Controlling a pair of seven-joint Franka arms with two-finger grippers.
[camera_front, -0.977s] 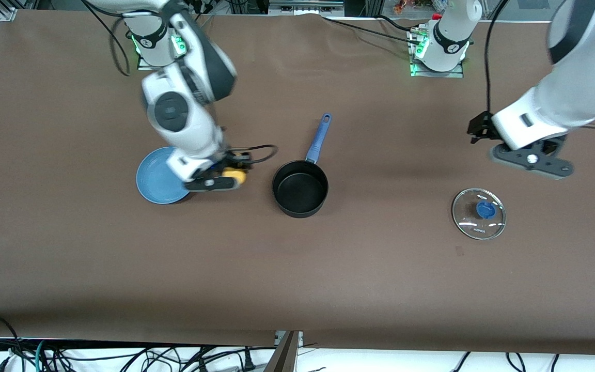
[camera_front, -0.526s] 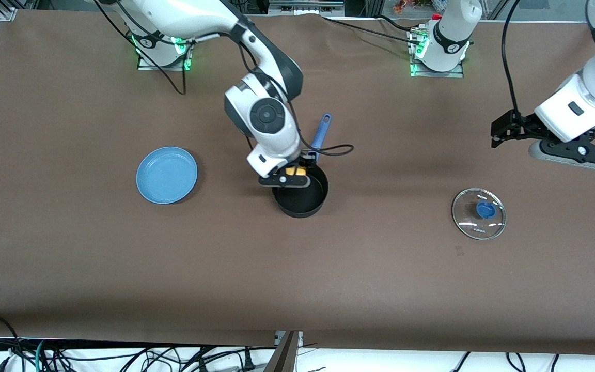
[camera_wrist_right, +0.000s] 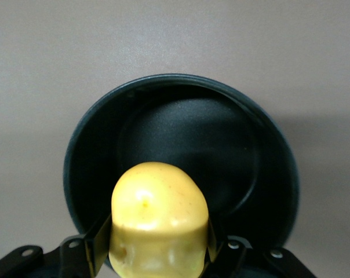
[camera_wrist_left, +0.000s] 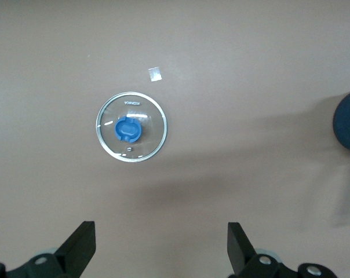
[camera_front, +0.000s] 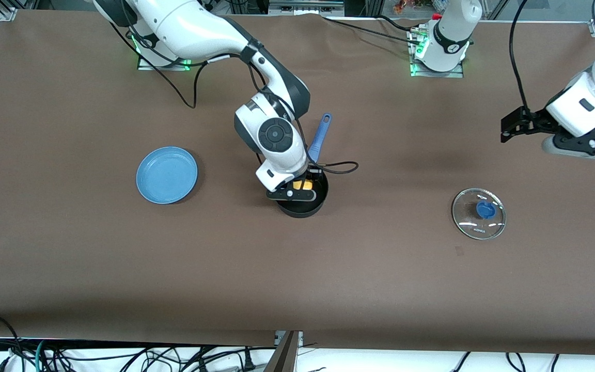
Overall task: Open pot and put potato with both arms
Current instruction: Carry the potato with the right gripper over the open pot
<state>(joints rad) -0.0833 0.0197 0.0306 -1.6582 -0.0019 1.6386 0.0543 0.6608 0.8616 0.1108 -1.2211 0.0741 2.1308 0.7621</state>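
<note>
The black pot (camera_front: 302, 204) stands uncovered mid-table, its blue handle (camera_front: 318, 138) pointing toward the robot bases. My right gripper (camera_front: 300, 187) hangs over the pot's open mouth, shut on the yellow potato (camera_front: 301, 184). In the right wrist view the potato (camera_wrist_right: 157, 220) sits clamped between the fingers above the pot's dark empty inside (camera_wrist_right: 186, 150). The glass lid (camera_front: 479, 213) with its blue knob lies flat on the table toward the left arm's end. My left gripper (camera_front: 579, 147) is open and empty in the air above the table beside the lid; its wrist view shows the lid (camera_wrist_left: 131, 134) below.
An empty blue plate (camera_front: 167, 174) lies toward the right arm's end of the table, level with the pot. A black cable (camera_front: 336, 168) loops from the right wrist over the pot's rim. A small pale tag (camera_wrist_left: 155, 73) lies on the brown table near the lid.
My right arm carried the potato from beside the blue plate across to over the pot and lowered toward it. My left arm drew up and away from the lid toward the table's end.
</note>
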